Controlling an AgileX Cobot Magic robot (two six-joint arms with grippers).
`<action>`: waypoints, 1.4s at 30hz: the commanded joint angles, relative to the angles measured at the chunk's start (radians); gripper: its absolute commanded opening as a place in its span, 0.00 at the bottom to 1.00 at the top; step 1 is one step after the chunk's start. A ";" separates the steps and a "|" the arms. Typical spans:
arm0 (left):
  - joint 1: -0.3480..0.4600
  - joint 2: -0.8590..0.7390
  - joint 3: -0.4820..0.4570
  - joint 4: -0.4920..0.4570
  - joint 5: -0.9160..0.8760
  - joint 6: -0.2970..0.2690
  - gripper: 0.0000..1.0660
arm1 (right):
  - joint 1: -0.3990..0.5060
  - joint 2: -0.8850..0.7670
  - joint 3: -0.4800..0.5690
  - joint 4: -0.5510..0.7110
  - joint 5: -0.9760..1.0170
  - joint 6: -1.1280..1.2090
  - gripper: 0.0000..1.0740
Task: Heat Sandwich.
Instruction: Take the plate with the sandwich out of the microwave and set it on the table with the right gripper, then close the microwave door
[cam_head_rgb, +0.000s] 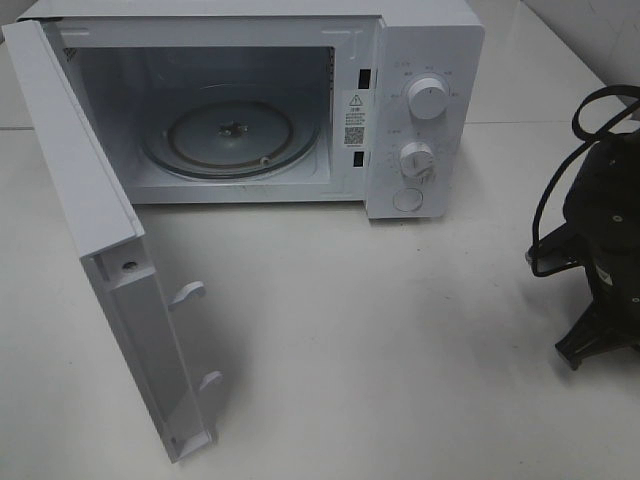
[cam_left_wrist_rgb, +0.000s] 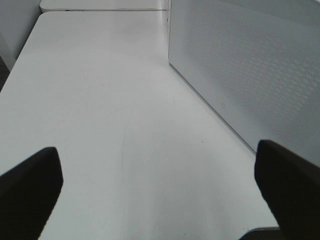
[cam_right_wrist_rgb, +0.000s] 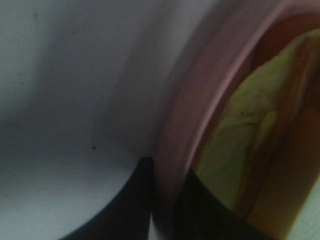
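Overhead: microwave (cam_head_rgb: 250, 100) door (cam_head_rgb: 110, 270) swung wide, turntable (cam_head_rgb: 232, 135) bare; right arm (cam_head_rgb: 600, 250) low at table's edge, well apart from the oven.
Left wrist: left gripper (cam_left_wrist_rgb: 160, 190) spread wide, holding nothing, oven wall just ahead.
Right wrist: right gripper (cam_right_wrist_rgb: 167, 210) pinching plate (cam_right_wrist_rgb: 200, 115) rim; sandwich (cam_right_wrist_rgb: 250, 135) just beyond the fingertips.
Advice: keep plate level, enter cavity centered.

High view faces down at microwave (cam_head_rgb: 250, 100); left wrist low beside it; right wrist pressed near plate (cam_right_wrist_rgb: 200, 125)
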 joint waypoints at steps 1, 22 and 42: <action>0.002 -0.006 0.001 -0.007 -0.009 -0.001 0.94 | -0.007 0.008 0.001 -0.021 -0.003 0.019 0.09; 0.002 -0.006 0.001 -0.007 -0.009 -0.001 0.94 | -0.007 -0.149 -0.001 0.068 0.019 -0.029 0.49; 0.002 -0.006 0.001 -0.007 -0.009 -0.001 0.94 | -0.007 -0.637 0.000 0.494 0.054 -0.366 0.71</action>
